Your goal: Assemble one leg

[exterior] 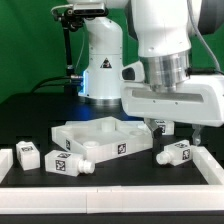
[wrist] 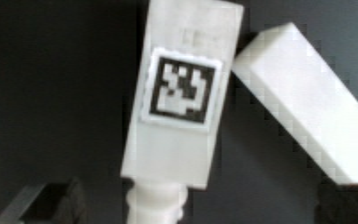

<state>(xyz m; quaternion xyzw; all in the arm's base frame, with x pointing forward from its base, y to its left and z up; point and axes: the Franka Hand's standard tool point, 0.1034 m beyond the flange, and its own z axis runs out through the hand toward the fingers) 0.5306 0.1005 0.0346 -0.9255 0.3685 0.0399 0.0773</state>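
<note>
Done: nothing yet, I think; every part lies loose and none is held.
Other legs (exterior: pixel 28 152): two lie on the desk (exterior: pixel 130 175), at the exterior view's left.
Frame (exterior: pixel 100 135): in the middle, flat on the desk.
Pincer (exterior: pixel 176 130): hangs by the frame's right side, fingers apart, holding nothing.
Leg (exterior: pixel 176 153): lies on the desk just under the pincer, near the frame.
Pointing: it lies flat, tag up; its long way runs across the exterior view, round end toward the left.
Left to do: grab it, stand it up, push it into the frame.
</note>
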